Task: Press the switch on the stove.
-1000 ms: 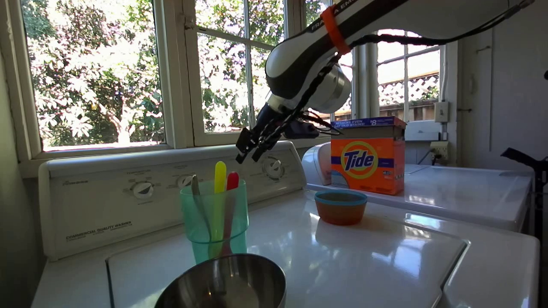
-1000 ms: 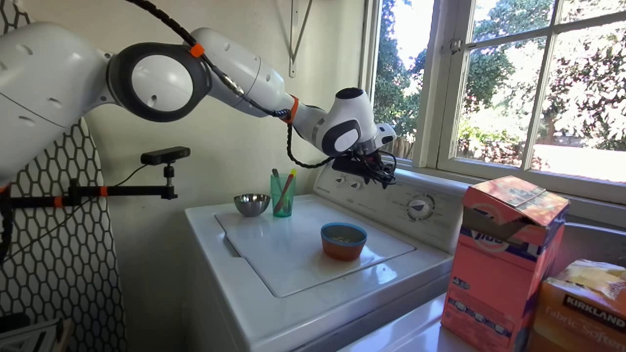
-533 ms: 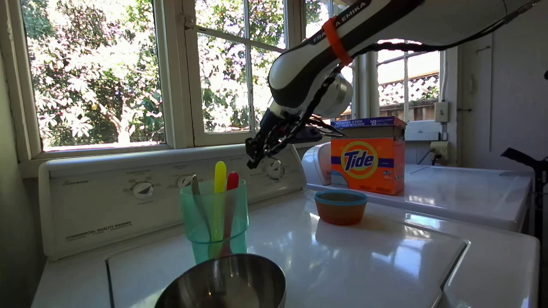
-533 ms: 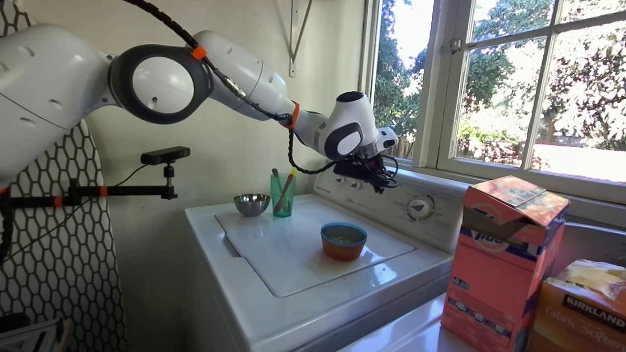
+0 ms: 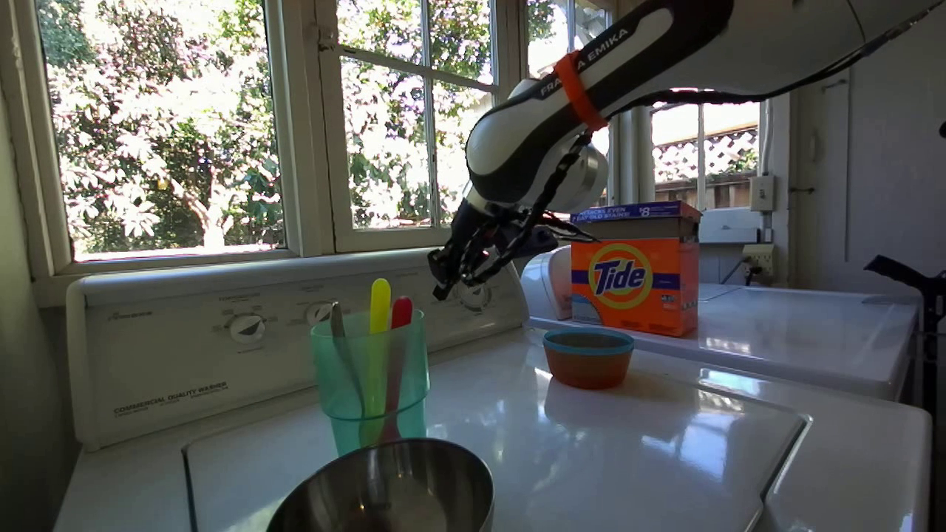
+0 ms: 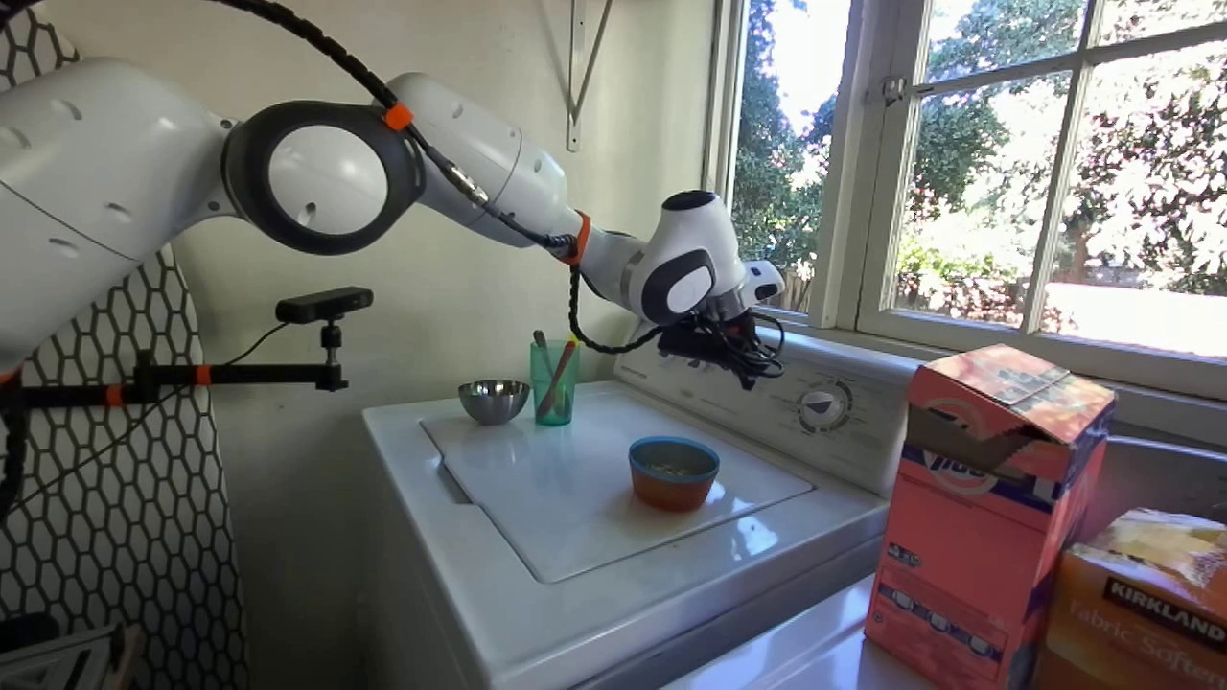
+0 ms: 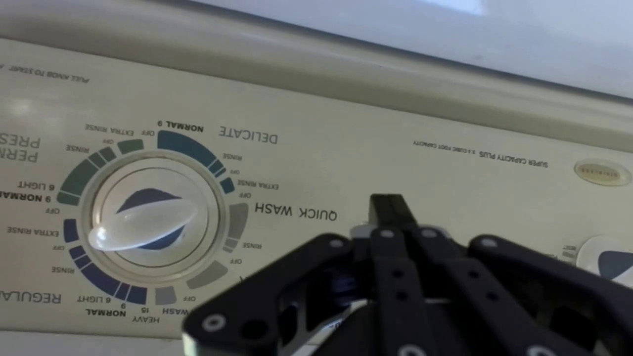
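Observation:
The stove [image 6: 594, 479] is a white enamel appliance with a raised back panel [image 5: 185, 369]. Round knobs sit on that panel; which of them is the task's switch I cannot tell. The large dial [image 7: 153, 217] has a pale handle and lies left of my fingertips in the wrist view. At that view's right edge a smaller knob [image 7: 606, 259] is partly cut off. My gripper [image 7: 390, 210] is shut, its fingertips together with nothing between them. In both exterior views it hangs before the panel, partly covering the large dial [image 5: 474, 299] in an exterior view.
On the stove top stand a green cup [image 5: 369, 377] with utensils, a metal bowl [image 5: 384, 495] and an orange bowl with a blue rim [image 6: 674, 479]. A Tide box [image 5: 635, 281] rests on the neighbouring white appliance, near a Kirkland box [image 6: 1141, 613]. Windows rise behind the panel.
My gripper has gone from open to shut. The arm has come down a little, and the fingertips have shifted slightly toward the large dial.

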`<state>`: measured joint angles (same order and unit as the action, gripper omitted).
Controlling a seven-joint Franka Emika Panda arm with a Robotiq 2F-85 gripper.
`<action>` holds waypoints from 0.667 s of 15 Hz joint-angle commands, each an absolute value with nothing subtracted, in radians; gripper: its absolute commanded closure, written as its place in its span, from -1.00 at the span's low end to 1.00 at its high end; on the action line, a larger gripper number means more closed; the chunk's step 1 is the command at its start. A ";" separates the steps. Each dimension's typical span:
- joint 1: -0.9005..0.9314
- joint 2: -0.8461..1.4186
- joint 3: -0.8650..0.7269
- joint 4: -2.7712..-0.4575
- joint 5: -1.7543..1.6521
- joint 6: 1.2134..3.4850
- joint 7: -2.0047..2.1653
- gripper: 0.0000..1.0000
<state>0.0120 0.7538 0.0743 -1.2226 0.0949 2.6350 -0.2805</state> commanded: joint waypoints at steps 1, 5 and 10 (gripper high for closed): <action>0.020 0.818 0.069 -1.130 0.046 2.595 -0.242 1.00; 0.025 0.854 0.072 -1.080 0.034 2.590 -0.244 1.00; 0.033 0.900 0.074 -1.003 0.025 2.578 -0.247 1.00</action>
<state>0.0250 0.8458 0.0740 -1.0954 0.0572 2.6238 -0.2759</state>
